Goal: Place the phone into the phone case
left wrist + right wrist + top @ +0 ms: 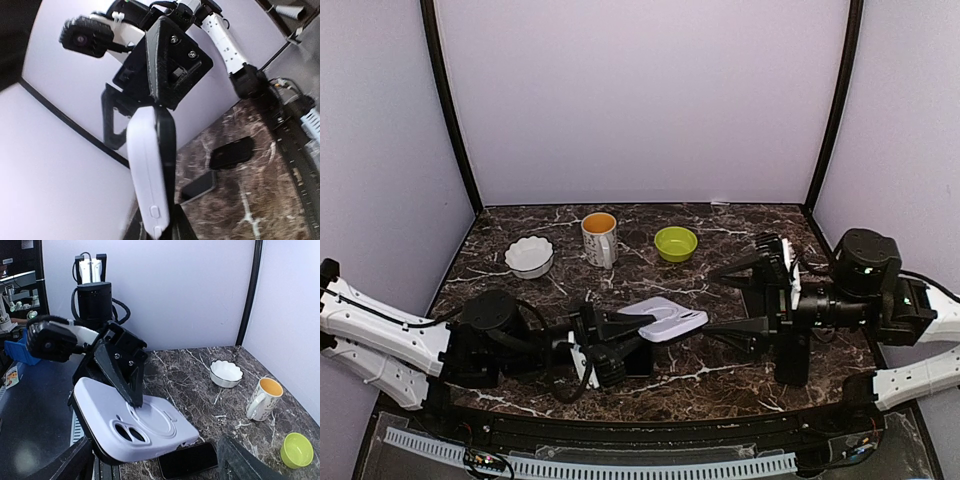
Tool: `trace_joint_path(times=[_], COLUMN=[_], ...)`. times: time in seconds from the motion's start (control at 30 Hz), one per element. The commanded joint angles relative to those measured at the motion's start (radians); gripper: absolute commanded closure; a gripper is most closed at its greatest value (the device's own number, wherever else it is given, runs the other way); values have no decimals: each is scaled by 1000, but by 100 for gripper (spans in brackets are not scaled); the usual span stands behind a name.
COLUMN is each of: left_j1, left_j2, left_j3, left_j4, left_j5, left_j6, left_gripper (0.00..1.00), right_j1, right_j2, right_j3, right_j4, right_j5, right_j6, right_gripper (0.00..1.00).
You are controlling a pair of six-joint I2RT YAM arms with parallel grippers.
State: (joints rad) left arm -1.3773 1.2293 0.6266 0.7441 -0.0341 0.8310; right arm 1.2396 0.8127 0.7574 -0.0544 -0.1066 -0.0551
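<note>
Above the middle of the table (720,375), the left gripper (625,335) holds the white phone case (670,320) lifted in the air and a little tilted. Its fingers are closed tight on the case, one on the back beside the round ring and the camera holes. Along the open side of the case I see a black layer (167,150). It looks to me like a phone lying in the case, but I cannot tell if it is fully seated or only laid against it.

The right gripper (740,298) stands just beside the case on the right side. Its fingers are wide apart and it holds nothing. On the table below the case lies a dark phone (187,460), and the left wrist camera shows also a second dark slab (231,152) near it. I cannot tell what this second one is.

My judgement is that the fitting step is in hand. The case is presented and the free gripper is about to work on it. The next move calls for the left gripper to keep the case steady while the right one pushes the phone edges into the rim, corner after corner, without knocking the case out of the grip.
</note>
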Motion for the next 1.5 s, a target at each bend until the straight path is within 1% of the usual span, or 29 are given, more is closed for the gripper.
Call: trace_joint_path(times=[0.0,0.03,0.1,0.17,0.33,0.4,0.57,0.83,0.9,0.93,0.97,1.0,1.03,1.07,1.1,1.13,1.17,1.23,1.3,1.47], left_j1=[-83,-88,-94,-95,-97,-98,-102,-106,-106,-105,-103,-91,-80,-47,-27,13,29,51,55,55], left_j2=[8,41,76,91,106,109,109,105,100,85,49,24,-38,-71,-121,-141,-166,-177,-172,-164], left_j3=[-42,-47,-51,-53,-49,-46,-44,-46,-35,-6,14,57,76,104,109,108,105,114,150,190], left_j4=[325,391,473,526,521,516,512,489,507,479,434,270,169,-17,-112,-129,-139,-177,-218,-252], left_j5=[-312,-335,-378,-393,-408,-406,-409,-412,-417,-429,-454,-449,-370,-292,-128,-49,76,153,181,236], left_j6=[675,790,891,946,1060,1081,1072,993,877,711,610,376,263,40,-153,-227,-346,-433,-489,-558], left_gripper=[100,100,100,100,100,100,100,100,100,100,100,100,100,100,100,100,100,100,100,100], right_j1=[-2,-3,-2,-2,-2,-2,-3,-2,-2,-3,-3,-2,-2,-2,-2,-2,-2,-2,-2,-2], right_j2=[-67,-75,-86,-90,-74,-70,-69,-65,-58,-54,-50,-43,-38,-31,-22,-10,5,42,84,186], right_j3=[11,9,6,4,12,15,16,29,33,38,44,53,64,75,90,106,128,182,242,382], right_j4=[15,16,9,6,-25,-30,-28,-42,-45,-45,-46,-45,-40,-35,-31,-31,-37,-58,-83,-113], right_j5=[-9,-10,-10,-19,-30,-34,-36,-30,-29,-30,-34,-42,-54,-73,-93,-115,-133,-169,-201,-231], right_j6=[-43,-42,-39,-31,-23,-23,-22,-26,-30,-33,-36,-38,-38,-37,-37,-38,-41,-53,-67,-96], right_gripper=[14,14,14,13,13,13,13,13,13,13,13,13,13,13,13,13,13,13,12,13])
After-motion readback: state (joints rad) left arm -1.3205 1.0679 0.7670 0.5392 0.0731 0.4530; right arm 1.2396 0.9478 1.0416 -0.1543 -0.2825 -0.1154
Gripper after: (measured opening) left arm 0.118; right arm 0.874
